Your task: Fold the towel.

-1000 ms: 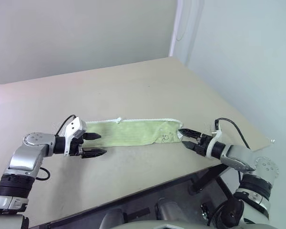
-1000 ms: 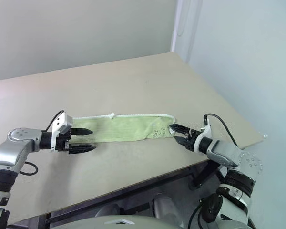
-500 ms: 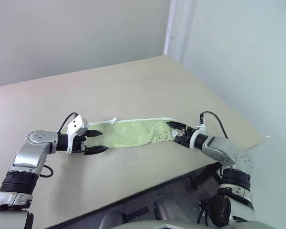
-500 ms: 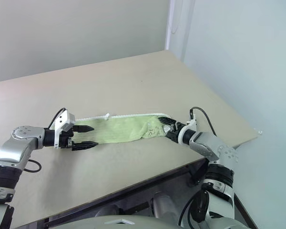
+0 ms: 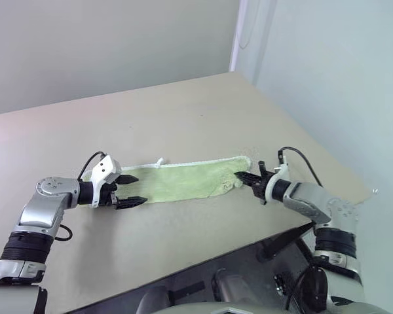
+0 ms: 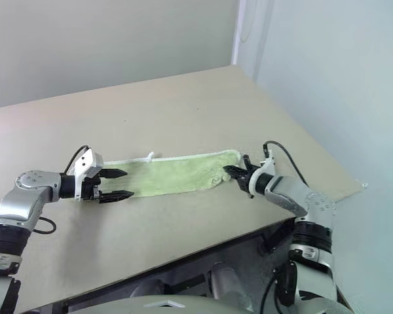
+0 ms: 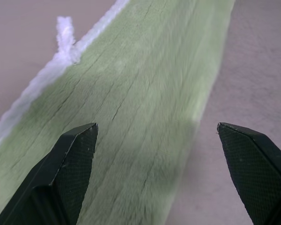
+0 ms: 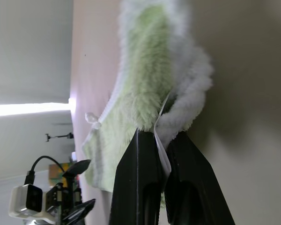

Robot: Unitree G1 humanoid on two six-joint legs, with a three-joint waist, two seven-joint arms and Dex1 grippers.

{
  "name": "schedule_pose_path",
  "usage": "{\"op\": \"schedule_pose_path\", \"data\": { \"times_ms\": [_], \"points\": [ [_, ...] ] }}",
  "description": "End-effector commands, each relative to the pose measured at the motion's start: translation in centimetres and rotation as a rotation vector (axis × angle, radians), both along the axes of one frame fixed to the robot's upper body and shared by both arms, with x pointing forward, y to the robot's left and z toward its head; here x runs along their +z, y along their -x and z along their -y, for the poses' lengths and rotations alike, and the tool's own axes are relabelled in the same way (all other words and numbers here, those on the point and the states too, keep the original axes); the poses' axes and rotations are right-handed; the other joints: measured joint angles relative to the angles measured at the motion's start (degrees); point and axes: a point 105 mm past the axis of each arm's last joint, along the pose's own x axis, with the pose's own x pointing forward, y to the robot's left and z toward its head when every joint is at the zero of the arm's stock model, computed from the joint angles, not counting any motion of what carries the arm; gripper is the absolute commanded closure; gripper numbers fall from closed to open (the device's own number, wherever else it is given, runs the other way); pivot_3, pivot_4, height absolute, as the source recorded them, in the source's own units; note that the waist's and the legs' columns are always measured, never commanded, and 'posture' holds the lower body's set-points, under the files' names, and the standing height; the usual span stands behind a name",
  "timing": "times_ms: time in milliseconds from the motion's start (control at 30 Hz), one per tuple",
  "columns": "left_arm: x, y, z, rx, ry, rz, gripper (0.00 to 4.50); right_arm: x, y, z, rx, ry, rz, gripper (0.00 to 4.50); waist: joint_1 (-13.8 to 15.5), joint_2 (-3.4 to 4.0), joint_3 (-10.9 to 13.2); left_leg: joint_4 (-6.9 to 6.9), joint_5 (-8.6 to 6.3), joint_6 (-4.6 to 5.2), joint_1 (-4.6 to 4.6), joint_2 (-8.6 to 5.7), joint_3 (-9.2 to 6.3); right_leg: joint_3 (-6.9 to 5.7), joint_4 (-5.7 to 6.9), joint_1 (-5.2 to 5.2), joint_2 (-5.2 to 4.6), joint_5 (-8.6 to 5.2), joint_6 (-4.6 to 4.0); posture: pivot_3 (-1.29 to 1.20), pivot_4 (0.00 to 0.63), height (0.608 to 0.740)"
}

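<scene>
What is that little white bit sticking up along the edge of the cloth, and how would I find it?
Start at the beige table and find the long yellow-green towel lying between the two claws. Follow its white stitched far edge toward the left claw; there a small white loop tag pokes out, the one tuft breaking that otherwise even border.

Soft, even daylight fills the scene, with a faint pink glare on the table [image 5: 183, 118] at its far left edge. Shadows are weak. In the left wrist view the towel [image 7: 145, 108] looks slightly blurred.
</scene>
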Motion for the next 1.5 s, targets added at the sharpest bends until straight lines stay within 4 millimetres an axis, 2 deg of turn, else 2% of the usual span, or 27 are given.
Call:
{"op": "schedule_pose_path", "data": {
  "times_ms": [33, 233, 333, 433, 567, 633, 800, 867, 1000, 1267, 1400, 1500],
  "points": [
    [0.9, -0.8, -0.1, 0.002, -0.014, 0.05, 0.19, 2.7, 0.0, 2.1, 0.021, 0.042, 0.108, 4.46, 0.3, 0.01, 0.0, 0.01, 0.0, 0.0, 0.01, 0.0, 0.01, 0.0, 0.02, 0.0, 0.0, 0.0, 0.0, 0.0, 0.0, 0.74],
    [1.0, -1.1, -0.1, 0.006, -0.013, 0.057, 0.19, 4.3, -0.2, 6.7, 0.051, 0.269, 0.123, 4.46, 1.4, 0.01, 0.0, 0.08, 0.0, 0.0, 0.01, -0.05, 0.07, 0.04, 0.0, 0.03, -0.01, -0.01, -0.01, 0.0, 0.0, 0.74],
    [1.0, -1.3, -0.3, 0.016, -0.018, 0.062, 0.19, 5.6, -0.5, 7.0, 0.119, 0.355, 0.162, 4.46, 1.5, 0.02, 0.0, 0.1, 0.0, 0.0, 0.04, -0.05, 0.08, 0.04, 0.04, 0.04, 0.01, -0.02, -0.03, 0.0, 0.0, 0.74],
    [0.9, -1.5, -0.4, 0.023, -0.025, 0.068, 0.19, 6.3, -0.6, 5.4, 0.26, 0.479, 0.183, 4.46, 1.4, 0.03, 0.0, 0.11, 0.0, 0.0, 0.07, -0.05, 0.1, 0.05, 0.09, 0.04, 0.02, -0.02, -0.03, 0.0, 0.0, 0.74],
    [0.9, -1.7, -0.6, 0.044, -0.027, 0.08, 0.19, 7.7, -0.7, 1.4, 0.41, 0.532, 0.313, 4.46, 1.5, 0.03, 0.0, 0.11, 0.0, 0.0, 0.07, -0.03, 0.05, 0.03, 0.13, 0.03, 0.04, 0.0, -0.01, 0.0, 0.0, 0.74],
    [0.9, -1.7, -0.6, 0.049, -0.029, 0.082, 0.19, 7.9, -0.7, 0.3, 0.446, 0.543, 0.345, 4.46, 1.6, 0.03, 0.0, 0.12, 0.0, 0.0, 0.05, -0.03, 0.03, 0.02, 0.13, 0.02, 0.04, 0.0, 0.0, 0.0, 0.0, 0.74],
    [1.0, -1.8, -1.0, 0.069, -0.032, 0.089, 0.19, 9.0, 0.1, -5.3, 0.594, 0.486, 0.457, 4.46, 1.7, 0.03, 0.0, 0.16, 0.0, 0.0, 0.0, -0.05, 0.03, 0.01, 0.13, 0.02, -0.02, 0.06, -0.08, 0.0, 0.0, 0.74],
    [1.0, -1.9, -1.1, 0.074, -0.035, 0.09, 0.19, 9.0, 0.3, -6.4, 0.616, 0.48, 0.475, 4.46, 1.6, 0.03, 0.0, 0.16, 0.0, 0.0, 0.02, -0.05, 0.02, 0.0, 0.2, -0.01, -0.01, 0.06, -0.08, 0.0, 0.0, 0.74],
    [1.0, -2.1, -1.0, 0.075, -0.035, 0.097, 0.19, 8.2, -0.1, -9.8, 0.66, 0.489, 0.514, 4.46, 1.5, 0.02, 0.0, 0.2, 0.0, 0.0, 0.03, -0.05, 0.0, -0.02, 0.25, -0.01, -0.01, 0.09, -0.12, 0.0, 0.0, 0.74],
    [1.1, -2.1, -0.9, 0.078, -0.037, 0.103, 0.19, 4.1, -0.6, -13.3, 0.742, 0.576, 0.488, 4.46, 1.5, 0.0, 0.0, 0.22, 0.0, 0.0, 0.01, -0.05, -0.01, -0.03, 0.26, -0.02, -0.02, 0.13, -0.19, 0.0, 0.0, 0.74],
    [1.1, -2.1, -1.0, 0.085, -0.038, 0.104, 0.19, 4.1, -0.8, -14.1, 0.768, 0.584, 0.517, 3.42, 1.4, 0.0, 0.0, 0.24, 0.01, 0.0, 0.02, -0.06, -0.03, -0.04, 0.29, -0.02, -0.02, 0.14, -0.2, 0.0, 0.0, 0.74],
    [1.0, -2.0, -1.1, 0.092, -0.036, 0.103, 0.19, 5.4, -0.8, -14.4, 0.77, 0.566, 0.596, 2.29, 1.4, 0.0, 0.0, 0.26, 0.01, 0.0, 0.01, -0.06, -0.04, -0.05, 0.3, -0.02, -0.02, 0.14, -0.21, 0.0, 0.0, 0.74]
  ]
}}
